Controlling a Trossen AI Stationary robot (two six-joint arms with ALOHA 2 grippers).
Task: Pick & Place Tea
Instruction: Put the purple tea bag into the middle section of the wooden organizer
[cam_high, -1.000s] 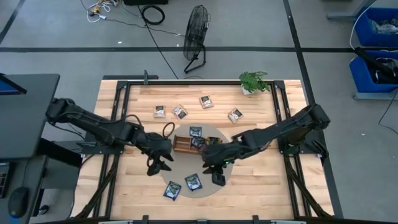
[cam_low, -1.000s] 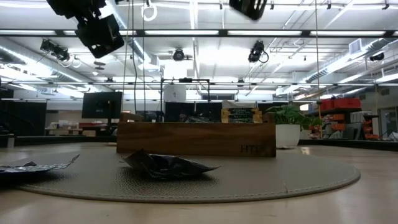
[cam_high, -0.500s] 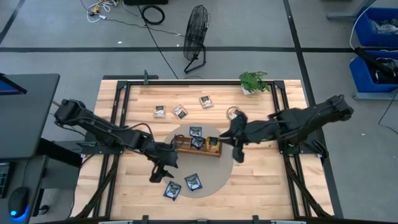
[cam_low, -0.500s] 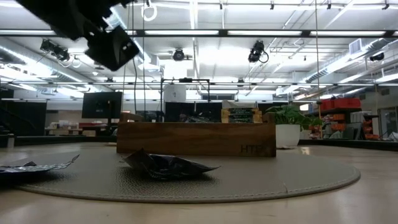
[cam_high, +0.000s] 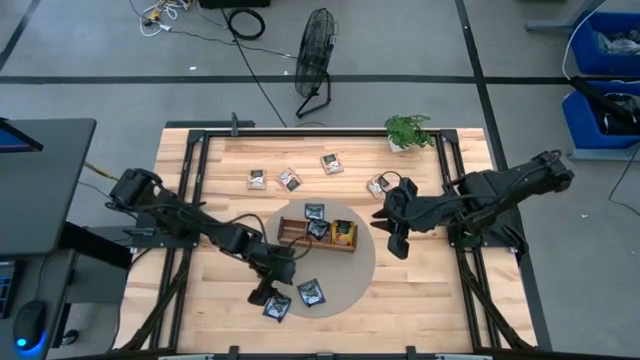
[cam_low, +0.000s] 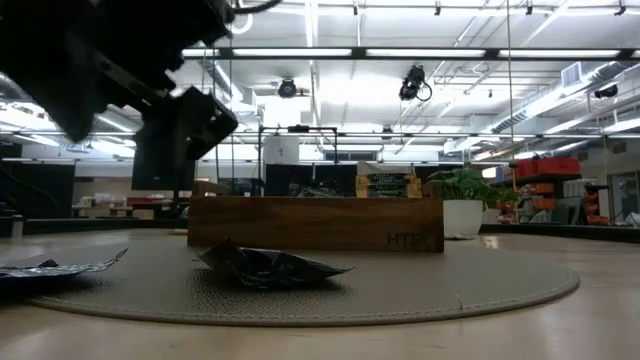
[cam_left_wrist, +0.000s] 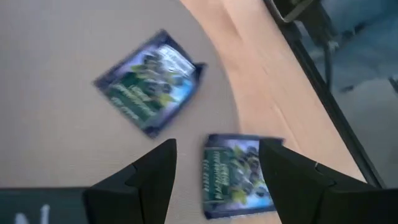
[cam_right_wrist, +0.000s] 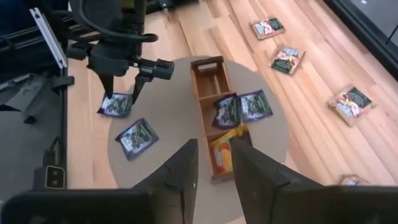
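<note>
The left gripper (cam_high: 271, 293) hung with its fingers spread wide directly over a dark blue tea packet (cam_high: 277, 307) lying at the near edge of the round mat (cam_high: 362, 262), partly over the rim onto the wooden table (cam_high: 220, 170). A second blue packet (cam_high: 311, 292) lay just beside it on the mat. To take the first cleanly, the fingers should straddle its edges and drop straight down, since the overhanging corner could let it slide or tilt under a one-sided push.

The right gripper (cam_high: 392, 236) hovered beside the orange end of the wooden compartment tray (cam_high: 296, 232), its fingers narrowly parted and, as far as the wrist view showed, empty. An orange packet (cam_high: 344, 232) and one blue one already sat in the tray, with another blue one on the mat just behind it; four more packets lay on the far part of the table.

A second earlier the left gripper was nearer the tray's left end, and it had since moved down over the near packets. The right gripper had been well above the mat and had withdrawn to the right, past the tray.
</note>
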